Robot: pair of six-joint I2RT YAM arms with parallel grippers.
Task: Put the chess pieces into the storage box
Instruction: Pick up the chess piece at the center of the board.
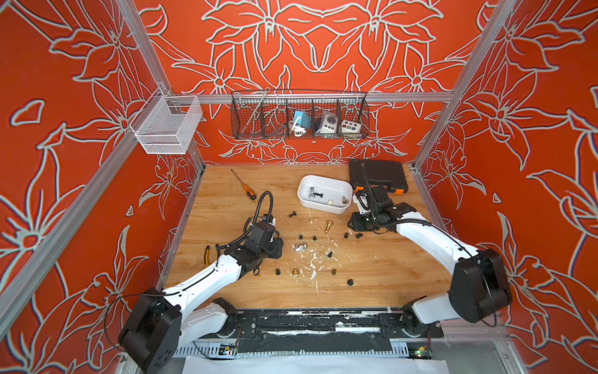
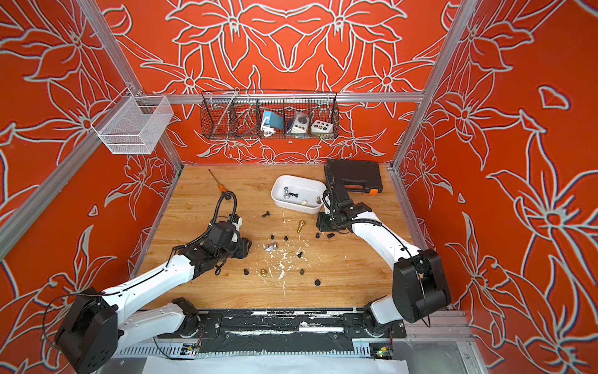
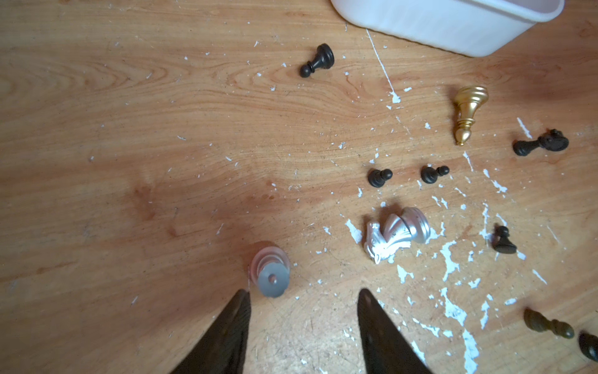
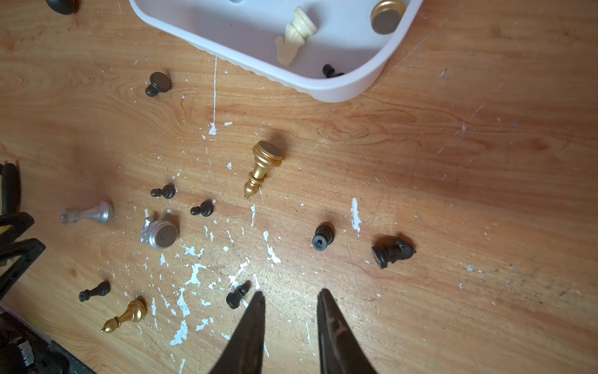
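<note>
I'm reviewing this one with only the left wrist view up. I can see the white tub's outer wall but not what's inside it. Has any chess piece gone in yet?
Observer: Yes. The right wrist view shows a cream knight lying inside the storage box.
Operator: Is that the only one?
Observer: No. A top view also shows a silver piece in the box, apart from the knight.
Operator: And the right gripper? It's not in my picture at all.
Observer: The right gripper is open with nothing between its jaws. A black piece lies on its side nearby.
</note>
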